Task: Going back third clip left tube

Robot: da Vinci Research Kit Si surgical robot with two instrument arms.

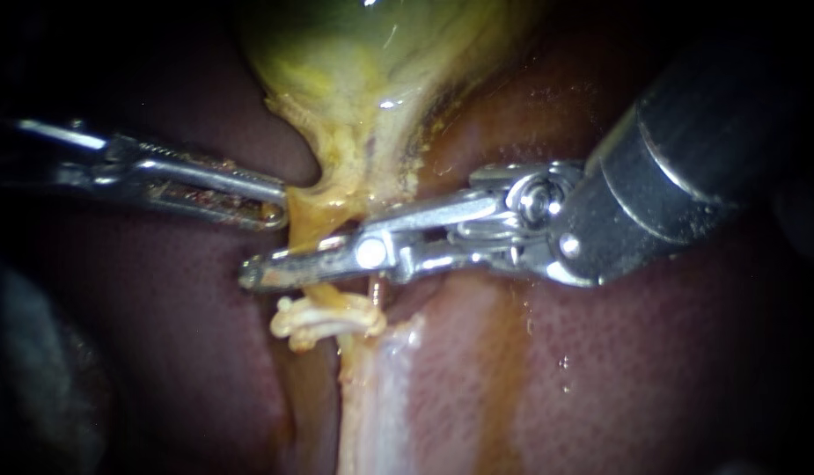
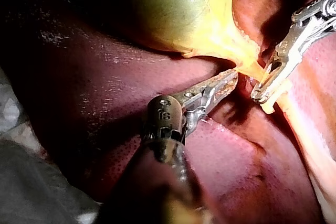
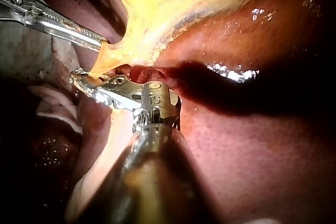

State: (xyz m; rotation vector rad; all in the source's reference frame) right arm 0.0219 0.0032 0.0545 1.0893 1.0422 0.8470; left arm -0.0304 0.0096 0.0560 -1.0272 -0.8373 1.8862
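- The right instrument [image 1: 264, 268], nearest, lies across the tube [image 1: 323, 230], its jaws clamped on it.
- The left instrument [image 1: 279, 211] grips yellow tissue [image 1: 305, 204] just left of the tube, near the gallbladder [image 1: 371, 53].
- Whitish clips sit on the tube over the liver [image 1: 618, 369].

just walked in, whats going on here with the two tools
Two instruments are working just below a gallbladder that lies on the liver. The left instrument has its jaws shut on the yellow tissue under the gallbladder and holds it stretched. The right instrument lies across that tissue, its tip just above the pale clips that sit on the tube. Whether it grips anything cannot be told.
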